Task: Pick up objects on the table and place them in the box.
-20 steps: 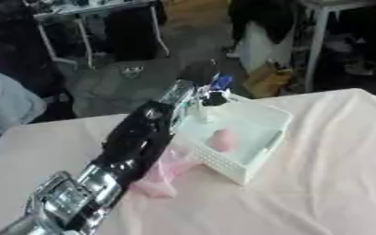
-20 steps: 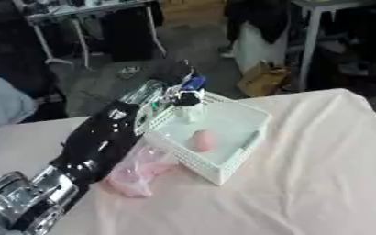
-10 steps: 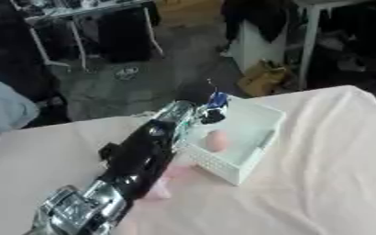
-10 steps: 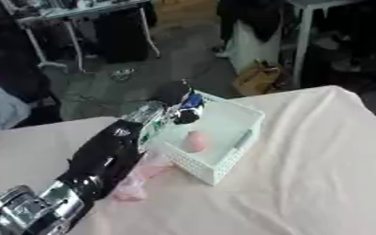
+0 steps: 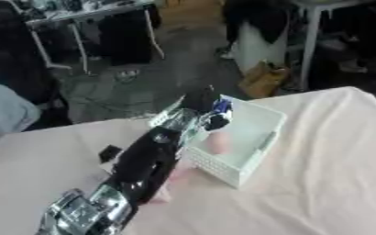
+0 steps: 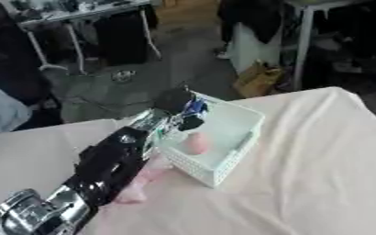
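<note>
Reaching from seven o'clock, the left hand (image 5: 193, 115) hangs over the white box's (image 5: 259, 149) near rim, fingers (image 6: 191, 121) curled on a small blue-and-dark object (image 5: 220, 108). A pink item (image 6: 194, 143) lies inside; another pink thing (image 6: 139, 183) rests on the worktop (image 5: 319, 174) beside the box.

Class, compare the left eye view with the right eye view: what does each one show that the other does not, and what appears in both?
The left eye view shows more of a small dark object on the table beside the arm. The right eye view shows nothing extra, though more of the pink item outside the box is exposed there. Both show the left robot hand over the white box, a blue-and-white thing at its fingers, and a pink object inside.
</note>
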